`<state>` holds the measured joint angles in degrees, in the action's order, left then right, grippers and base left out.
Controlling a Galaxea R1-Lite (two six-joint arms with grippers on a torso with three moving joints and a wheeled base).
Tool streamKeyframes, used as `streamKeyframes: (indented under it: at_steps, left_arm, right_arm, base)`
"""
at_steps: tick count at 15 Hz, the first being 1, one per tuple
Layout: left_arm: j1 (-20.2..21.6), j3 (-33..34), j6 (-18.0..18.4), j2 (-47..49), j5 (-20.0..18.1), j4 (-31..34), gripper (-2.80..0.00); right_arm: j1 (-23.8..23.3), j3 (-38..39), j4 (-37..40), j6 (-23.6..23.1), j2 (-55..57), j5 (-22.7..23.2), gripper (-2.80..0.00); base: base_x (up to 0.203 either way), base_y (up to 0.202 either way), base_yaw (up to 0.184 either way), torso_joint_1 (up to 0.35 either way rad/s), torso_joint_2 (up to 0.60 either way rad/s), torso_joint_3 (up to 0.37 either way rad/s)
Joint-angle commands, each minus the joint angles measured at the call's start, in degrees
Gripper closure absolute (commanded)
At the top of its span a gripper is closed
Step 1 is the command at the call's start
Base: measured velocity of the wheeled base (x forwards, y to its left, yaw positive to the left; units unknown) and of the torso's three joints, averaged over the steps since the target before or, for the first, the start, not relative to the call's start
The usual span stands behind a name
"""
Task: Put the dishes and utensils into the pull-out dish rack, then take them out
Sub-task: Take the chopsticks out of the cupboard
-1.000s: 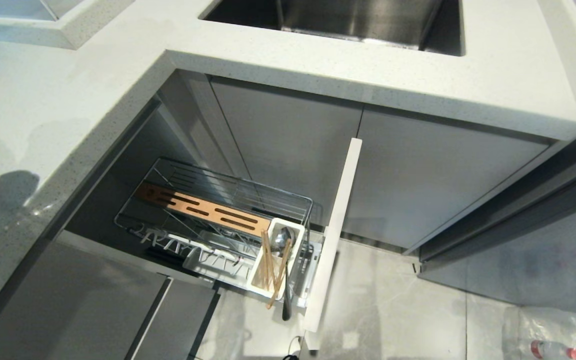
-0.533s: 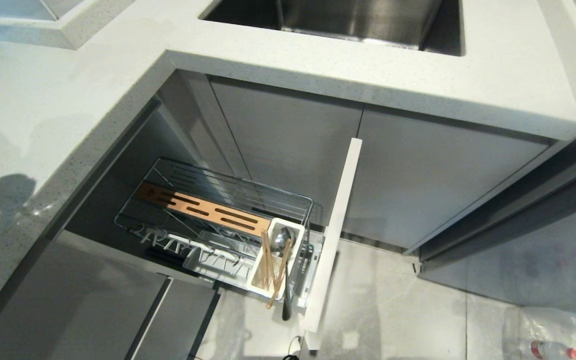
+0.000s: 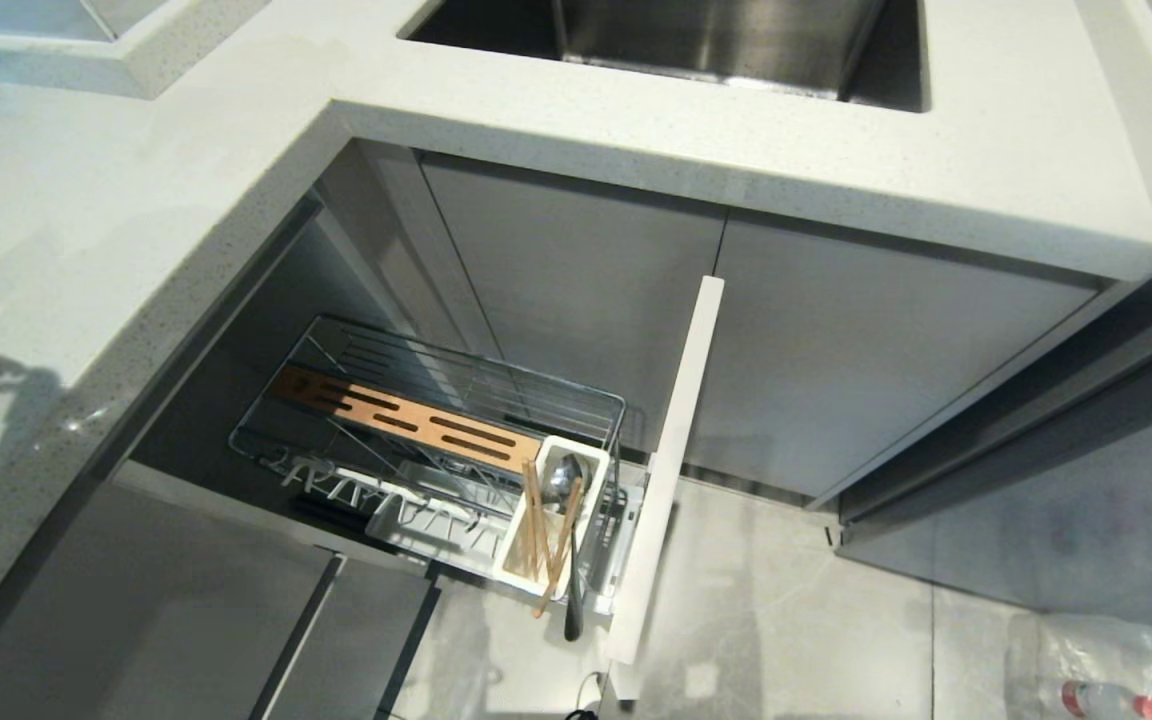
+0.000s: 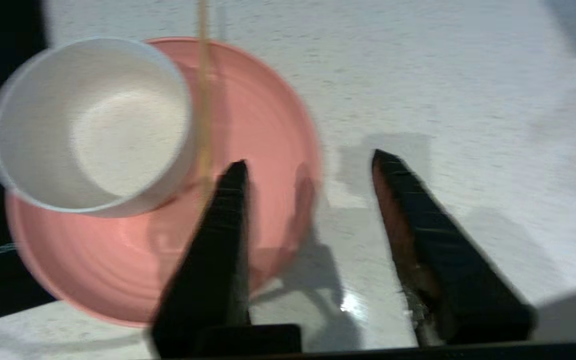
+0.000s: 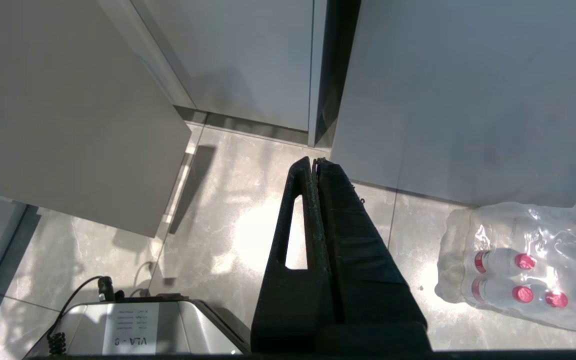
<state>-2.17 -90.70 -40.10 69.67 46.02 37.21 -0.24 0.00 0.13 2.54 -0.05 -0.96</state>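
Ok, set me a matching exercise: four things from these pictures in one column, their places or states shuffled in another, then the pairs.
Things:
1. white bowl
2. chopsticks
3. right claw
4. pink plate

Places or states:
A. shut, hanging over the floor
B. on the pale countertop, under the bowl
C. standing in the white cutlery box of the rack
D. sitting on the plate

Pairs: 1-D, 2-C, 3-A, 4-B
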Motion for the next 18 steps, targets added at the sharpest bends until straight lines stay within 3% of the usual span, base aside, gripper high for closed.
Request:
streamKeyframes:
  at_steps: [1,4,7,9,10,11,12,14,18]
  left_arm:
    - [-4.2,-1.8,-0.2,-0.2,0.2,0.0,0.0]
    - [-18.4,-6.4,-0.3,-0.4,-0.2,-1.7,0.0]
    - [-32.8,-8.2,-0.6,0.0,-3.4,-4.8,0.0]
    - [-34.8,-6.8,-1.7,2.7,-9.6,-5.7,0.0]
    - [-34.9,-6.3,-2.1,3.0,-10.4,-5.7,0.0]
    - [-35.1,-5.1,-2.8,4.1,-14.9,-5.1,0.0]
    - [-35.3,-4.3,-4.3,6.0,-19.6,-3.3,0.0]
    - [-36.0,-4.2,-6.6,8.9,-25.3,2.1,0.0]
    - [-36.7,-5.0,-7.7,16.5,-31.5,12.4,0.0]
  right_arm:
    - [0.0,0.1,0.0,0.0,0.0,0.0,0.0]
    - [0.0,0.1,0.0,0.0,0.0,0.0,0.0]
    - [0.1,0.1,0.0,0.0,0.0,0.0,0.0]
    - [0.1,0.1,0.0,0.0,0.0,0.0,0.0]
    - [0.0,0.1,0.0,0.0,0.0,0.0,0.0]
    - [0.0,0.1,0.0,0.0,0.0,0.0,0.0]
    - [0.1,0.1,0.0,0.0,0.0,0.0,0.0]
    - [0.1,0.1,0.0,0.0,0.0,0.0,0.0]
    - [0.0,0.1,0.0,0.0,0.0,0.0,0.0]
  base:
    - [0.0,0.0,0.0,0.0,0.0,0.0]
    - [0.0,0.0,0.0,0.0,0.0,0.0]
    - [0.0,0.0,0.0,0.0,0.0,0.0]
    - [0.0,0.0,0.0,0.0,0.0,0.0]
    - [0.0,0.0,0.0,0.0,0.0,0.0]
    - [0.0,0.0,0.0,0.0,0.0,0.0]
    - [0.0,0.0,0.0,0.0,0.0,0.0]
    - [0.0,0.0,0.0,0.0,0.0,0.0]
    - [0.0,0.0,0.0,0.0,0.0,0.0]
